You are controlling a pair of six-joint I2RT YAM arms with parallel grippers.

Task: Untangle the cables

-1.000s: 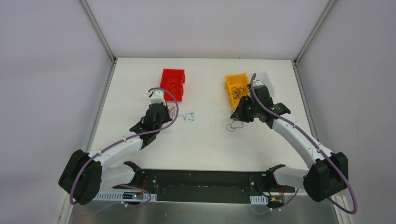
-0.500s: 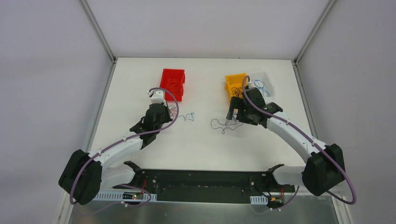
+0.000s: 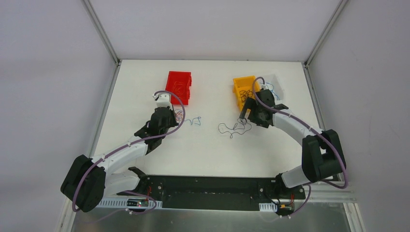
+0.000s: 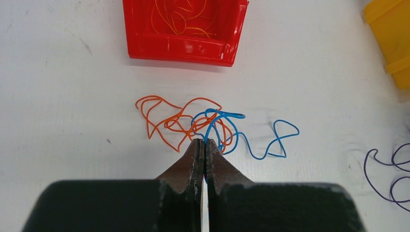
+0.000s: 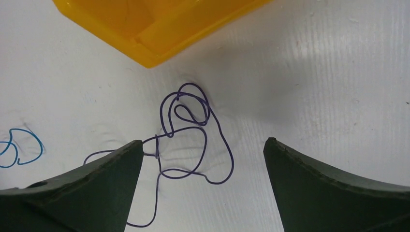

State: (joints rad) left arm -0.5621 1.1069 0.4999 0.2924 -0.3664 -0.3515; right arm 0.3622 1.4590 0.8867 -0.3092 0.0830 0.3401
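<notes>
The cables lie in two places. An orange strand (image 4: 164, 116) and a blue strand (image 4: 270, 140) are knotted together in front of the red bin (image 4: 186, 29). My left gripper (image 4: 203, 141) is shut on this knot, with the blue wire running in between its jaws. From above, that gripper (image 3: 175, 116) sits just left of the blue strand (image 3: 193, 120). A separate dark purple wire (image 5: 186, 129) lies loose on the table below the yellow bin (image 5: 159, 24). My right gripper (image 5: 203, 140) hangs wide open over it, touching nothing. From above, the right gripper (image 3: 244, 118) is just right of that wire (image 3: 229, 129).
The red bin (image 3: 178, 86) holds orange wires and the yellow bin (image 3: 244, 91) holds dark ones. A clear bin (image 3: 273, 87) with blue wires stands at the yellow bin's right. The yellow bin's corner (image 4: 391, 38) shows in the left wrist view.
My right gripper opened and let go of the dark wire, which now lies on the table further left. The right gripper moved down. The left arm has not moved.
</notes>
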